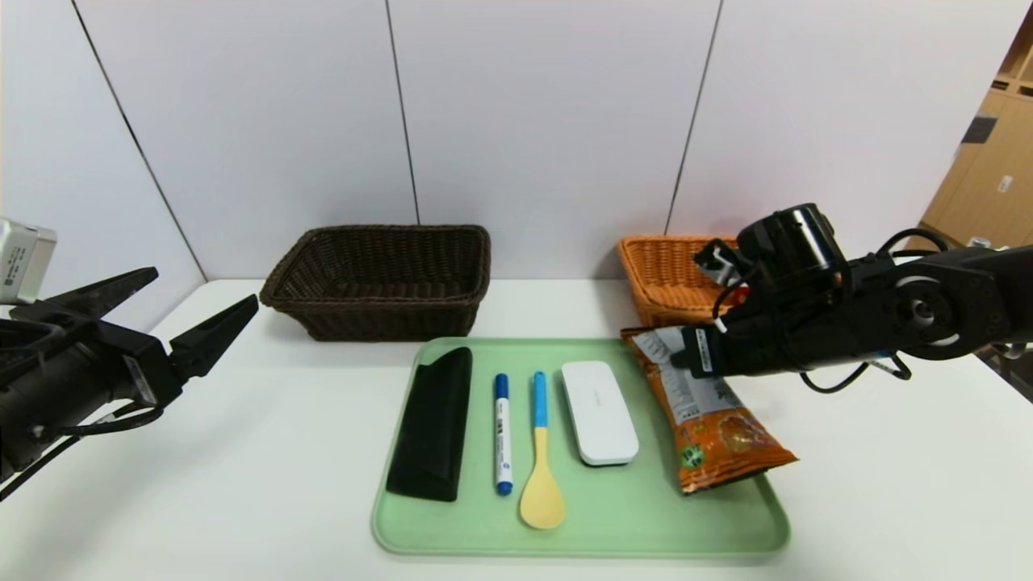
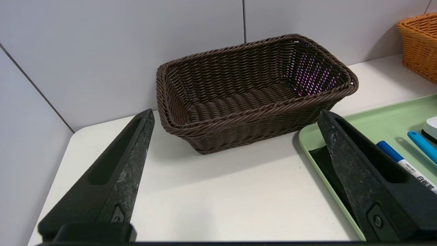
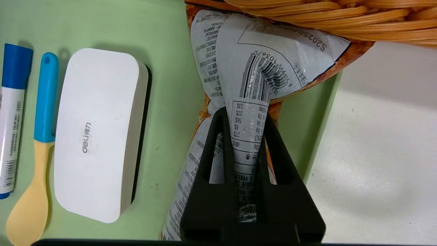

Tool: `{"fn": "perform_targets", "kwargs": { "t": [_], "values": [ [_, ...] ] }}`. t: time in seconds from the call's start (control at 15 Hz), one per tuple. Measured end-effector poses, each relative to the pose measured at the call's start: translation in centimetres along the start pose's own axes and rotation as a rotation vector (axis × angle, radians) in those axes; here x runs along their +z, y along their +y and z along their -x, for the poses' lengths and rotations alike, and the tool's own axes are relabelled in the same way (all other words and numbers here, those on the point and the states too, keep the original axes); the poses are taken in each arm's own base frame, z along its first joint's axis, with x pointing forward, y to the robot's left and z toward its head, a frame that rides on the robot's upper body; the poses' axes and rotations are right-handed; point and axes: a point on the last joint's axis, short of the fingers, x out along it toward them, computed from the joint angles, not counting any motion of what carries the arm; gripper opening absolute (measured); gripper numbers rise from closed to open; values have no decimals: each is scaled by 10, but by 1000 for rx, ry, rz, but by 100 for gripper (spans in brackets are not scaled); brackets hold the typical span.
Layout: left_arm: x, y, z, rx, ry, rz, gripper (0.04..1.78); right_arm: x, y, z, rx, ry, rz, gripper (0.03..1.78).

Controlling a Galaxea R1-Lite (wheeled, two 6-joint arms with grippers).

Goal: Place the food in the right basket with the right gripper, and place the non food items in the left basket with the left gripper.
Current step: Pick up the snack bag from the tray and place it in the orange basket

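The right gripper (image 3: 246,119) is pinched on only a thin fold of the snack bag (image 1: 710,411), most of which lies on the tray (image 1: 581,524) beyond its jaws, so the slick foil may slip out when lifted toward the orange basket (image 1: 666,274); the left gripper (image 1: 206,311) hangs spread and idle.

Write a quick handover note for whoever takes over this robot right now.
Right pincer: shut on the snack bag, pinching its silvery back; bag still on the green tray, beside the orange basket.
Left pincer: open, parked left of the tray.
On tray: black case, marker, spoon, white case.
Dark brown basket: empty.
Done: one red item in the orange basket.
Left: bag, then all four non-food items.
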Motion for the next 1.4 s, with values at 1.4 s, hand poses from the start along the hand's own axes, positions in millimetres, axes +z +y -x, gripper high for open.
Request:
{"fn": "perform_targets", "kwargs": {
  "t": [1.4],
  "values": [
    [-2, 0, -2, 1, 9, 15, 169, -7, 31, 83, 95, -167, 98, 64]
  ]
}}
